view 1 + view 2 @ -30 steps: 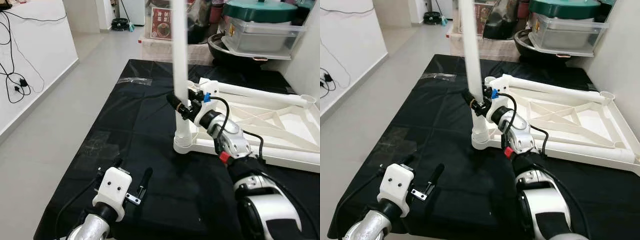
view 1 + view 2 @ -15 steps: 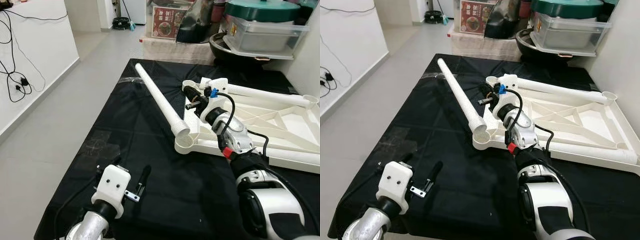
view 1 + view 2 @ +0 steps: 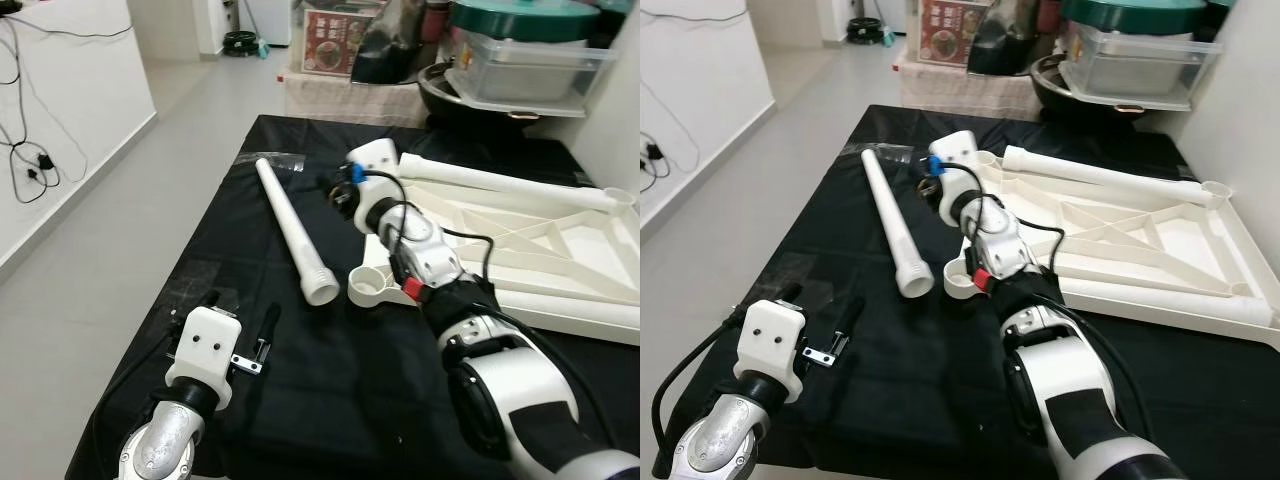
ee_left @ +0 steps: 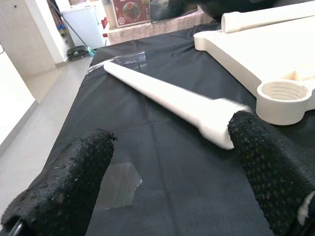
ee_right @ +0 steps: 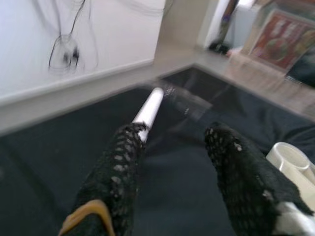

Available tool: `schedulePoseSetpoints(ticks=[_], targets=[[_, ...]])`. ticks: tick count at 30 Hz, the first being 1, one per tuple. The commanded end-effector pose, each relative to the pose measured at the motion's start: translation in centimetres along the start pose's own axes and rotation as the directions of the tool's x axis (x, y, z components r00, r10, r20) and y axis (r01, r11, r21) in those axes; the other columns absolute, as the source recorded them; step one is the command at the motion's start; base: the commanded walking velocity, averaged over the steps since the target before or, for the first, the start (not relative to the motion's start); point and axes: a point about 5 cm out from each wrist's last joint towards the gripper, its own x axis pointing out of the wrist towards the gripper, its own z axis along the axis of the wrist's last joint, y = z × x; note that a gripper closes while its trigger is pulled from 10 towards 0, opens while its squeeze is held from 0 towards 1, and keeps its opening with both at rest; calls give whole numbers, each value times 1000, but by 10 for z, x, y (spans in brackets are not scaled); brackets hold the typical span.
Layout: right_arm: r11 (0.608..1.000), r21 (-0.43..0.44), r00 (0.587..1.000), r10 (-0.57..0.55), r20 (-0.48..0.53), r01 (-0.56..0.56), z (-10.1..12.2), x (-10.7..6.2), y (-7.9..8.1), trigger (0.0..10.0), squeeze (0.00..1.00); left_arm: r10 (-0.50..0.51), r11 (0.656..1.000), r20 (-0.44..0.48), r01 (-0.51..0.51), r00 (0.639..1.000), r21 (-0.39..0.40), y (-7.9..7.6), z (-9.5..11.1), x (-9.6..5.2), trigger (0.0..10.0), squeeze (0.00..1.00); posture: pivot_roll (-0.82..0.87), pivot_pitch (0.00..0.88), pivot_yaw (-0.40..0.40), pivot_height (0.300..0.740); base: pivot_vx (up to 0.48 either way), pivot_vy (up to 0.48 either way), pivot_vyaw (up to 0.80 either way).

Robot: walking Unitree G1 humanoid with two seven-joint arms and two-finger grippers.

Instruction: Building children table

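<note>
long white plastic table leg lying loose on black cloth, threaded end just beside round corner socket of upturned white plastic tabletop. right gripper above cloth near leg, fingers apart, empty. left gripper low at cloth's near edge, fingers wide, empty. red label on box behind, unreadable. clear lidded tub, contents unclear.
</note>
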Motion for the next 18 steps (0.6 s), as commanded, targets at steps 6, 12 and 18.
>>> schedulePoseSetpoints(ticks=[6, 12, 18], targets=[[990, 105, 959, 116, -258, -92, 8, 16, 29, 10000, 0, 28, 999, -73, -29, 997, -21, 6, -11, -5, 10000, 0, 106, 85, -83, 740, 0, 0, 0], [935, 226, 904, 330, -272, -273, 24, 21, 69, 10000, 0, 151, 989, -206, -147, 967, 34, 40, -26, -8, 10000, 0, 101, 92, -116, 740, 0, 0, 0], [973, 171, 960, 191, -204, -157, 16, 22, 56, 10000, 0, 365, 923, -84, -348, 927, 163, 140, -3, 28, 10000, 0, 111, 88, -110, 740, 0, 0, 0]])
